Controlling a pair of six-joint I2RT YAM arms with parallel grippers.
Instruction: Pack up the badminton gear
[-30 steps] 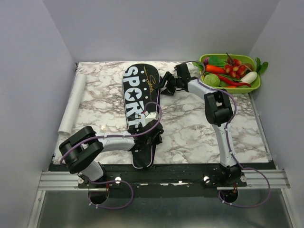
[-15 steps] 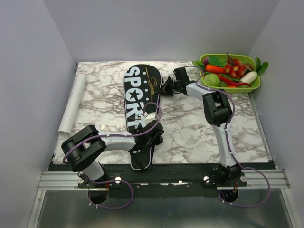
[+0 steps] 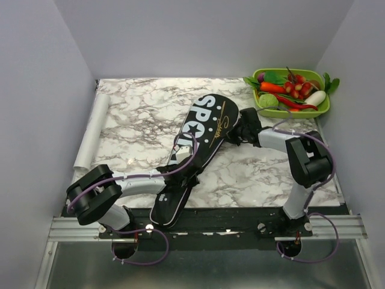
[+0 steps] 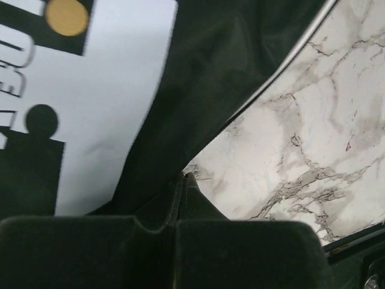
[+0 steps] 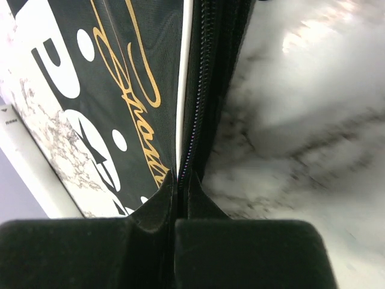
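Observation:
The badminton gear I can see is a long black cover (image 3: 207, 129) lettered "SPORT" in white, lying slantwise across the marble table. Its wide end points to the back right and its narrow end hangs over the front edge. My left gripper (image 3: 183, 176) is shut on the cover's right edge near its narrow part. In the left wrist view the fingertips (image 4: 182, 179) pinch black fabric beside the white lettering (image 4: 108, 102). My right gripper (image 3: 236, 133) is shut on the wide end's right rim. In the right wrist view the jaws (image 5: 180, 177) clamp the zipper seam (image 5: 201, 78).
A green tray (image 3: 290, 71) of toy vegetables sits at the back right corner, close behind the right arm. A rolled white sheet (image 3: 90, 135) lies along the left edge. The black rail (image 3: 228, 220) with the arm bases runs along the front.
The right gripper has shut on the cover's rim and pulled the wide end right and toward the front. The cover swung from nearly straight to slanted, its narrow end sliding left over the front edge.

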